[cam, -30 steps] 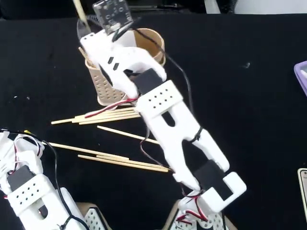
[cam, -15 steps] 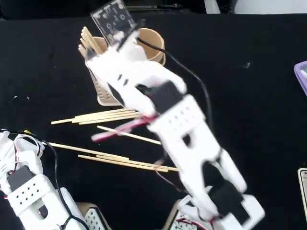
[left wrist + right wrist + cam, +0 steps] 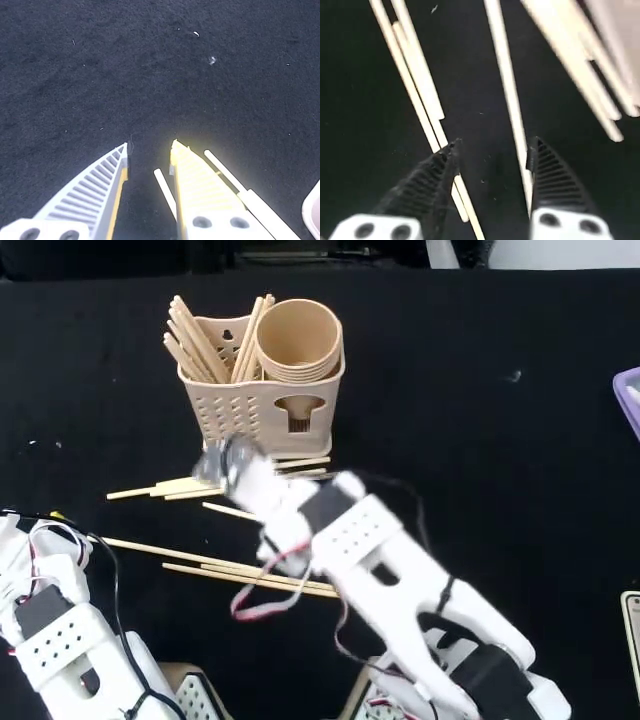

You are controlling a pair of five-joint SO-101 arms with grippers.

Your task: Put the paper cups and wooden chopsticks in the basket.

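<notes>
A beige slotted basket (image 3: 262, 405) stands at the back of the black table, with stacked paper cups (image 3: 298, 338) and several wooden chopsticks (image 3: 200, 340) inside. Loose chopsticks lie in front: a bundle (image 3: 180, 486), a single one (image 3: 232, 510) and a longer group (image 3: 210, 568). My right gripper (image 3: 222, 468) hovers low over them just in front of the basket. It is open (image 3: 494, 144) with a single chopstick (image 3: 506, 90) and a pair (image 3: 415, 75) beneath it. My left gripper (image 3: 149, 145) is open over bare cloth, chopstick ends (image 3: 164, 184) beside one finger.
The left arm (image 3: 50, 625) rests at the front left corner. A purple object (image 3: 628, 395) pokes in at the right edge, and a pale item (image 3: 632, 615) lies lower down that edge. Black cloth stretches right of the basket.
My right arm drew back from above the basket and dropped toward the loose chopsticks. The chopstick it held now stands in the basket. The left arm stayed put.
</notes>
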